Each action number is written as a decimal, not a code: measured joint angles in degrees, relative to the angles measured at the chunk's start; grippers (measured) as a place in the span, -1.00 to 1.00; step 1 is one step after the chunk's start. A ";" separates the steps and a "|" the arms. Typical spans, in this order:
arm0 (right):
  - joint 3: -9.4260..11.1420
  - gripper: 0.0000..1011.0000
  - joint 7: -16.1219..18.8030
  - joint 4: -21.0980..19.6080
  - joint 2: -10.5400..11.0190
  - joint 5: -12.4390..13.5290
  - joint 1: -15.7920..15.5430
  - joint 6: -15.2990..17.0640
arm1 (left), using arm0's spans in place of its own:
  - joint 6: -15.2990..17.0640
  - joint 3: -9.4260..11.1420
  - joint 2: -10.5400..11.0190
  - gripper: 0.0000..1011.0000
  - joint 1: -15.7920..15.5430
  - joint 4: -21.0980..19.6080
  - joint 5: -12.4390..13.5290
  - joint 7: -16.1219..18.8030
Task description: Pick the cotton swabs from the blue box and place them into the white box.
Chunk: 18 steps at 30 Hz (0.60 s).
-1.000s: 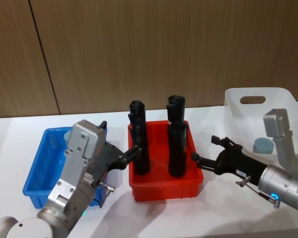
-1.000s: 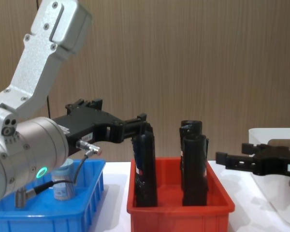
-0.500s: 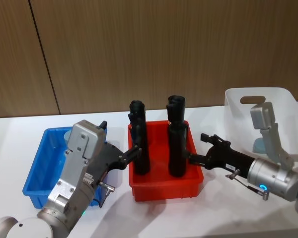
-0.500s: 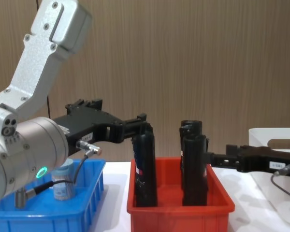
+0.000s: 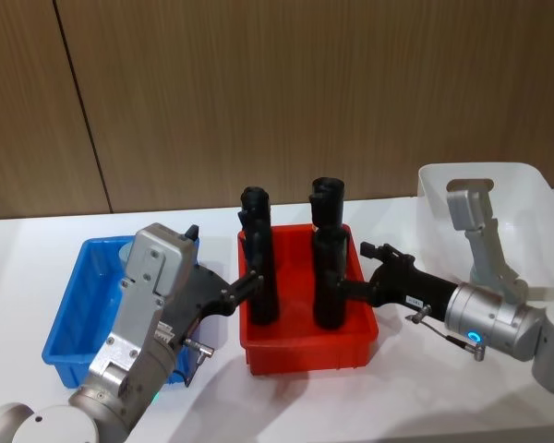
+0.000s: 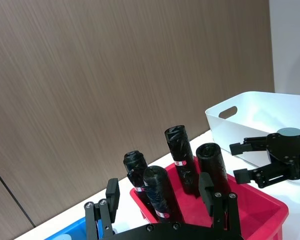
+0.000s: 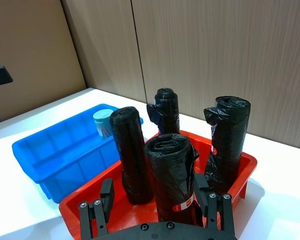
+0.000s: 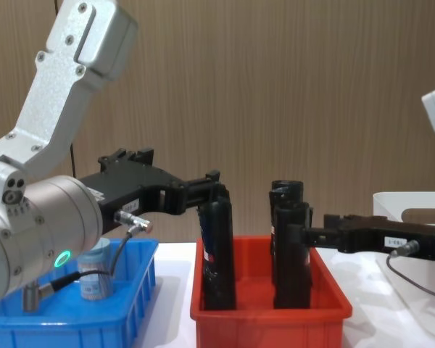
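Right wrist view shows a swab jar [image 7: 103,123] in the blue box [image 7: 50,155]; both open grippers, left [image 5: 249,281] and right [image 5: 351,277], are at the red bin [image 5: 305,346].

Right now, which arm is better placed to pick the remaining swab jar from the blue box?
Probably left: the left gripper sits beside the blue box holding the cotton swabs; the right gripper is at the red bin.

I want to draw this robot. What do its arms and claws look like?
Both arms are chunky silver-grey metal with round joints. The left arm has a glowing green ring light and a thin black cable; the right arm has a blue-green ring light and a thin cable too. The left gripper and right gripper are black, with slim two-finger claws.
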 joint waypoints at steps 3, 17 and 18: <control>-0.23 0.98 0.00 1.21 -0.35 -0.28 0.80 -0.38 | 0.00 0.00 0.00 0.98 0.00 0.00 0.00 0.00; -1.05 0.98 -0.07 6.77 -1.67 -1.18 3.97 -2.26 | 0.00 0.00 0.00 0.98 0.00 0.00 0.00 0.00; -1.11 0.98 -0.07 7.36 -1.80 -1.24 4.30 -2.47 | 0.00 0.00 0.00 0.98 0.00 0.00 0.00 0.00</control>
